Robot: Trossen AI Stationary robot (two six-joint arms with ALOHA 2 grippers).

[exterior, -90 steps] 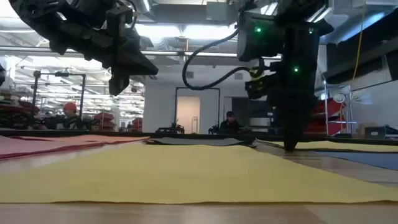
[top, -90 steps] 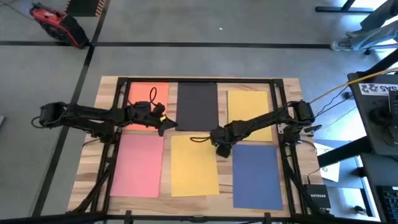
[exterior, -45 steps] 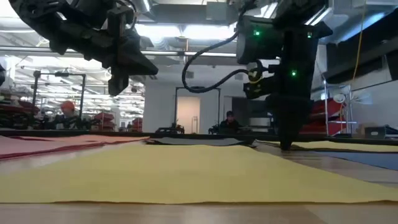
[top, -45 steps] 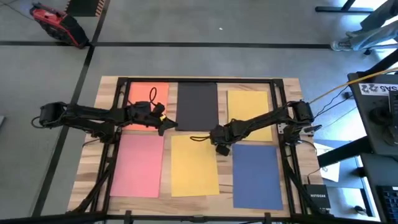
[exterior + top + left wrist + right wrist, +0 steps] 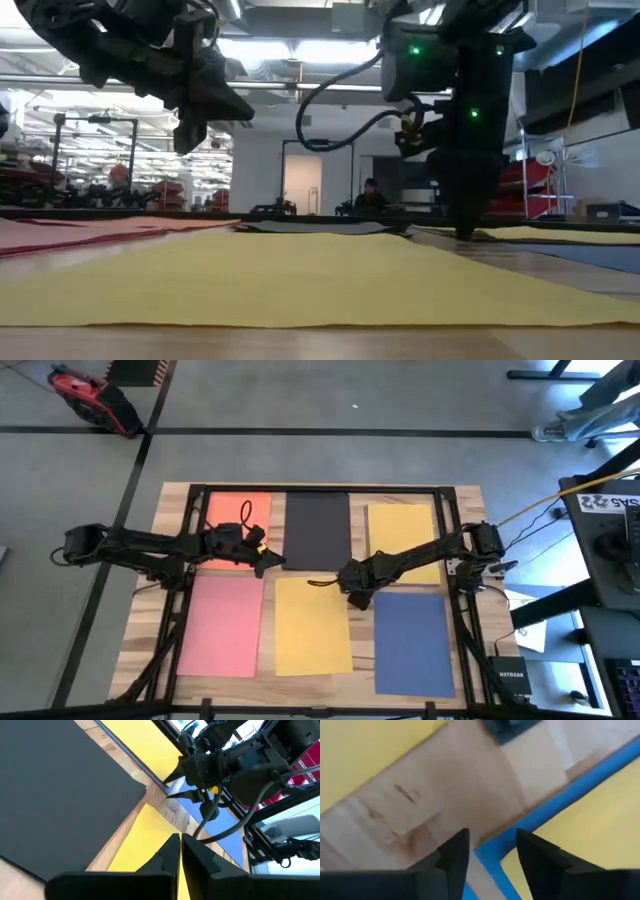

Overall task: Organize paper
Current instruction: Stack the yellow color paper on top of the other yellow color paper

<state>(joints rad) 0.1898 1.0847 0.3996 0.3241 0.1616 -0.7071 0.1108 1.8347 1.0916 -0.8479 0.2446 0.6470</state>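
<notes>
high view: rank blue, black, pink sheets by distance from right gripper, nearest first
From the right gripper, low over the table's middle:
1. Blue sheet, its corner right beside the gripper, front right.
2. Black sheet, back middle.
3. Pink sheet, front left, beyond the middle yellow sheet.

Seven sheets of paper in sight on the table, two arms over them.
Counting by colour: one orange (image 5: 238,528), one black (image 5: 317,530), two yellow (image 5: 401,541) (image 5: 311,625), one pink (image 5: 221,625), two blue (image 5: 413,641). So four sheets in the back row, three in the front, plus one left gripper (image 5: 263,563) and one right gripper (image 5: 356,601).
</notes>
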